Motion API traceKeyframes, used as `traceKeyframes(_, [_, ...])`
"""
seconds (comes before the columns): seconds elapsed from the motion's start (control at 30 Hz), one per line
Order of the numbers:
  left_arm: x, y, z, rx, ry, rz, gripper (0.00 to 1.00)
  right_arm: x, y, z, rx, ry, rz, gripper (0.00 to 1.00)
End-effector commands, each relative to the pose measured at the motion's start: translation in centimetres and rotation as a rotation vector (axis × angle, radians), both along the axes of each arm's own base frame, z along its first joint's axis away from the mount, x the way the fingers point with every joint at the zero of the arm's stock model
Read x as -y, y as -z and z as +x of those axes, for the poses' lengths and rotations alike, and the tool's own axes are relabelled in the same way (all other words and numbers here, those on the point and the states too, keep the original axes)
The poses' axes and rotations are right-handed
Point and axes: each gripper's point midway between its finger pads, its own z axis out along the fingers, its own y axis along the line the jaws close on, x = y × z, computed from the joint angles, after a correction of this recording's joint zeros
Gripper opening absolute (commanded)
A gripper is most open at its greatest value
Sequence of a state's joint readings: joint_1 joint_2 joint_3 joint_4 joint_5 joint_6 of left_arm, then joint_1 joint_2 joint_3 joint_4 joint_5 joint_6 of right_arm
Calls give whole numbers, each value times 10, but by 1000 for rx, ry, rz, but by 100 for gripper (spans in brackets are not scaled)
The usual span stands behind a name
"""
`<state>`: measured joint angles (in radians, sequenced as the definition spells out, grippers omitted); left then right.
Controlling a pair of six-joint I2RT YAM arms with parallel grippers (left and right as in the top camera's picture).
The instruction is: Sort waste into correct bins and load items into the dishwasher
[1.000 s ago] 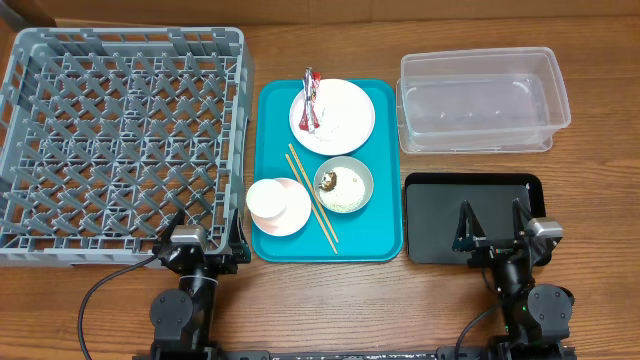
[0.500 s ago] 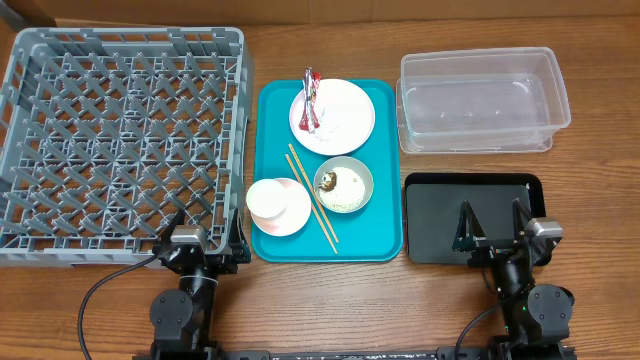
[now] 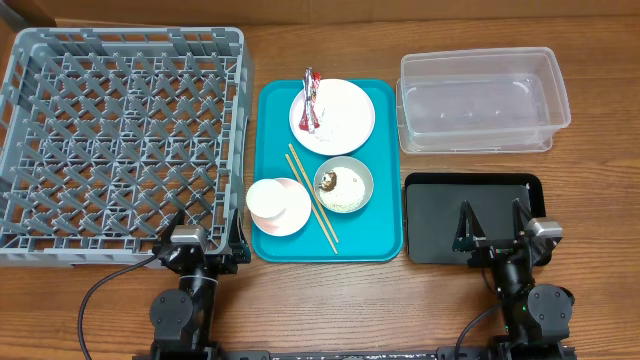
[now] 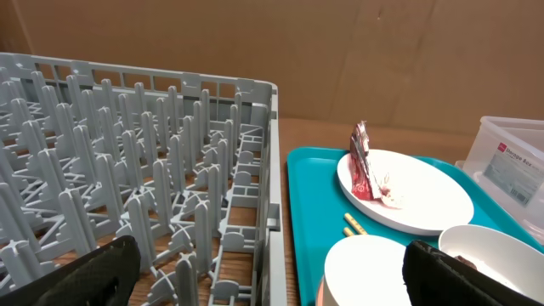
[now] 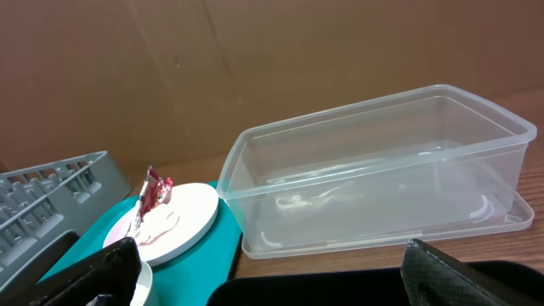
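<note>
On a teal tray [image 3: 380,235] stand a white plate [image 3: 340,118] carrying the red-and-white wrapper [image 3: 311,100], a grey-green bowl [image 3: 344,185] of rice with a brown lump, a pink bowl [image 3: 290,215] holding a white cup [image 3: 267,198], and chopsticks [image 3: 312,198]. The grey dish rack [image 3: 120,140] fills the left. The clear tub [image 3: 480,58] and black tray [image 3: 440,200] lie on the right. My left gripper [image 3: 206,220] hangs open over the rack's near right corner. Over the black tray's near edge my right gripper [image 3: 490,210] is open. Neither holds anything.
The left wrist view shows the rack wall [image 4: 255,195], the plate [image 4: 416,200] and the cup [image 4: 365,268] close ahead. The right wrist view faces the clear tub [image 5: 374,170], with the black tray [image 5: 340,289] just below.
</note>
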<state>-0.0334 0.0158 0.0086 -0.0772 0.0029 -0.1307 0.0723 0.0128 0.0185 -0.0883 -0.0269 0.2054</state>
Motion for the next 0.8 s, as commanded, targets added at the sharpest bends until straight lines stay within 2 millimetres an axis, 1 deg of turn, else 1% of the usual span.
traceKeyframes(0.0, [0, 2, 0, -5, 1, 16, 100, 0, 1, 0, 5, 0, -3, 100])
traceKeyframes(0.47, [1, 2, 0, -5, 2, 15, 100, 1, 1, 0, 5, 3, -3, 100])
traceKeyframes(0.63, [1, 2, 0, -10, -4, -98, 100, -1, 1, 0, 4, -7, 12, 100])
traceKeyframes(0.77, [1, 2, 0, -13, -4, -105, 100, -3, 1, 0, 4, -18, 13, 100])
